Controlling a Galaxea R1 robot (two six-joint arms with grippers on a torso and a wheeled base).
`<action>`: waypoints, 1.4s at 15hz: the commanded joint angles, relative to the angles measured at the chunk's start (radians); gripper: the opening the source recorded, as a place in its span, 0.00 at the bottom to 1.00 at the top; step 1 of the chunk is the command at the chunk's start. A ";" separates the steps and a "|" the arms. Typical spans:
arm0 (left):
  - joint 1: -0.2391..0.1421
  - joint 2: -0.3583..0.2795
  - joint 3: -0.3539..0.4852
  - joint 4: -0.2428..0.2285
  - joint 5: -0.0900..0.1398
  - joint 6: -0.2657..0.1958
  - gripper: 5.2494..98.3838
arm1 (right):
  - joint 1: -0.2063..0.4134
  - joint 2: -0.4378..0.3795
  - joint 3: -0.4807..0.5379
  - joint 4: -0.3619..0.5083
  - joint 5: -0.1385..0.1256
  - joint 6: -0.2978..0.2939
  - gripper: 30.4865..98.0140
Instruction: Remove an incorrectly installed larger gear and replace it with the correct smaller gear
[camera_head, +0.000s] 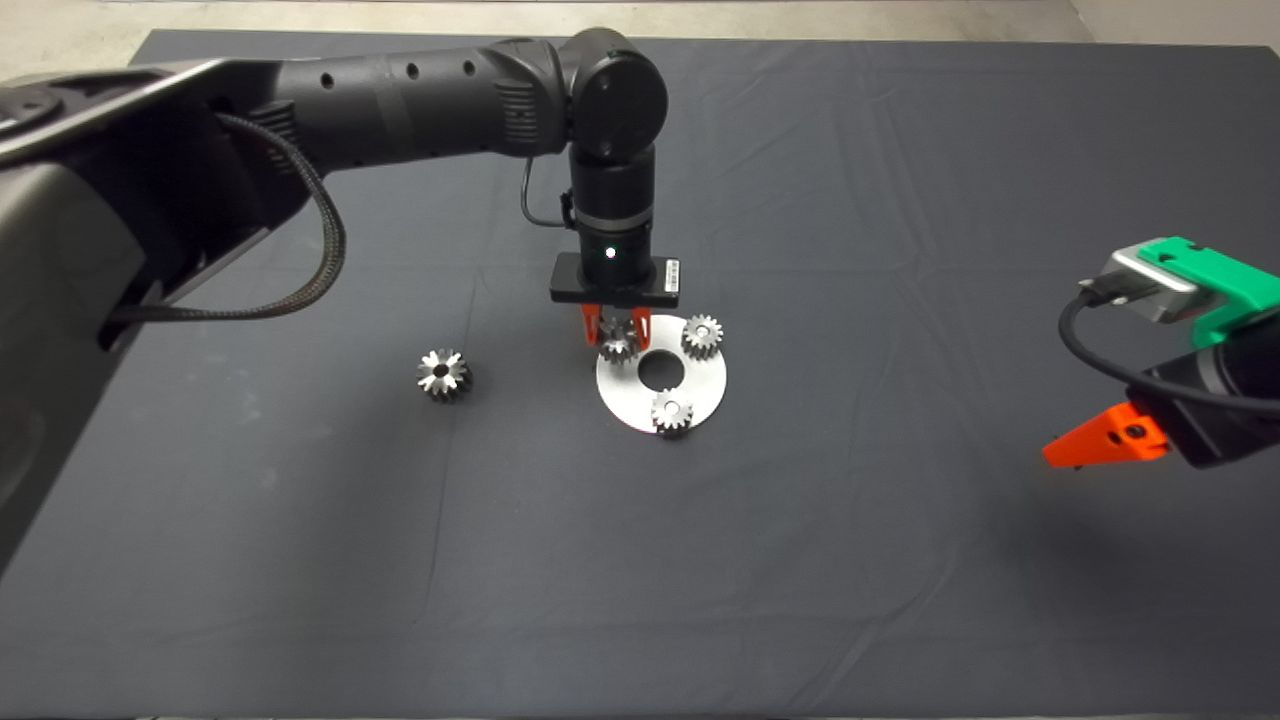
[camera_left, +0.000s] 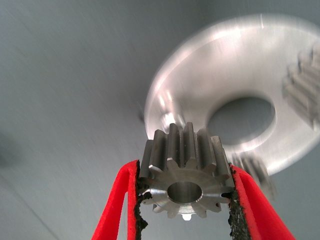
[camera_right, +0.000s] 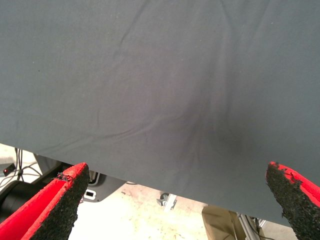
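My left gripper hangs over the rear left rim of a round silver plate with a centre hole. It is shut on the smaller gear, which its two red fingers pinch by the sides. The left wrist view shows that gear between the pads of the left gripper, just off the plate. The larger gear, with chunky teeth, lies alone on the mat to the left of the plate. My right gripper waits at the right edge, open with nothing in it.
Two other small gears stand on the plate, one at the rear right and one at the front. Dark mat surrounds the plate. The right wrist view shows the mat's edge and floor beyond.
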 joint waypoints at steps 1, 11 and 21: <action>-0.002 -0.004 0.009 0.037 0.062 -0.027 0.28 | 0.027 -0.004 0.008 0.041 -0.092 0.004 0.93; 0.048 0.001 0.009 0.100 0.060 -0.033 0.28 | 0.027 0.004 0.000 0.039 -0.091 0.004 0.93; 0.183 0.004 -0.024 0.143 0.036 -0.039 0.27 | 0.027 0.014 0.000 0.039 -0.087 0.004 0.93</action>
